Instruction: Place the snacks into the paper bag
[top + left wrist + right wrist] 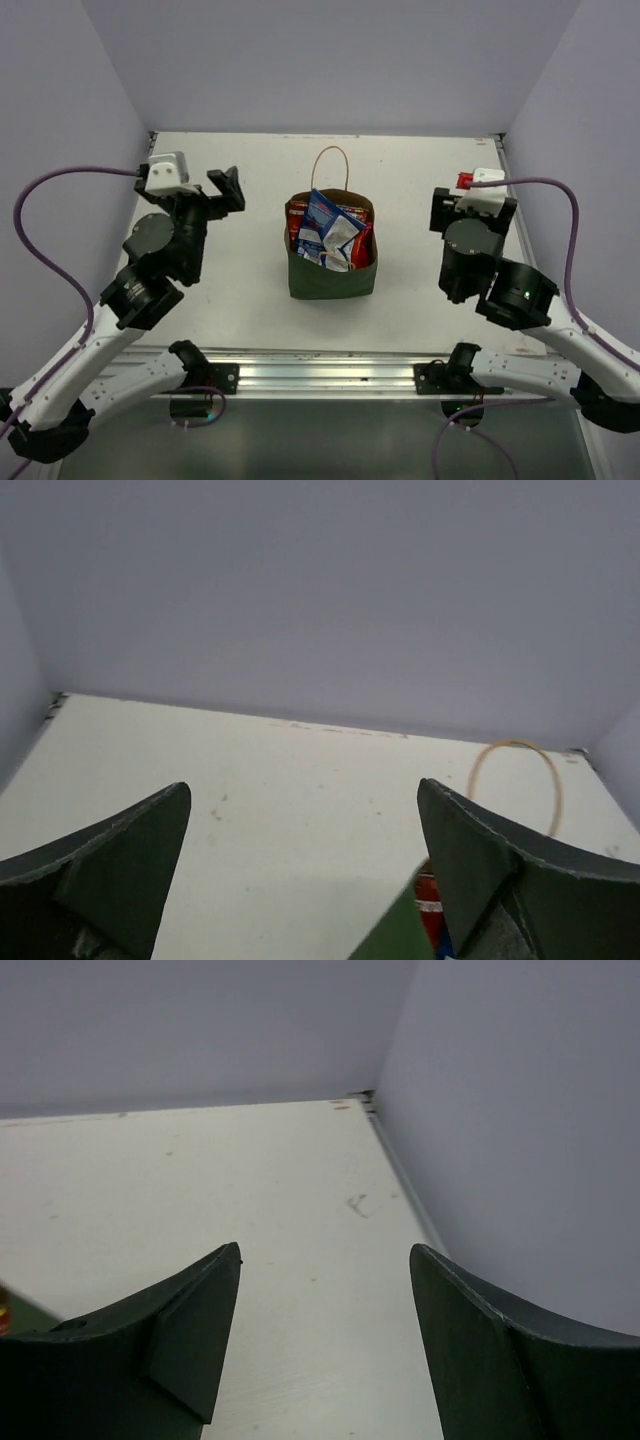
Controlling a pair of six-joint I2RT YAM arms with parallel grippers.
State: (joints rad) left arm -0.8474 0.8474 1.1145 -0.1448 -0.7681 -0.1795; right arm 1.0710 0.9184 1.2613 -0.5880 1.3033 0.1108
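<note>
snacks in the bag, both grippers wide and empty

the paper bag (pixel 331 280) stands upright at the middle of the table (pixel 240 295), mouth up, between the two arms. the snacks (pixel 330 232) stand on end inside it, their tops poking above the rim: a blue-and-white packet (pixel 322 218) in front and red ones (pixel 363 240) beside and behind it. no packet shows loose on the table.

the left gripper (pixel 303 785) has its jaws wide apart with nothing between them. the bag lies ahead and to its right, where one tan handle (pixel 515 743) loops up. the right gripper (pixel 325 1250) is just as wide and empty, and faces the far right corner, so the bag lies off to its left. neither arm is clearly the nearer.

the packets carry print, but it is too small to read.

by the look of it, the packing is done.
</note>
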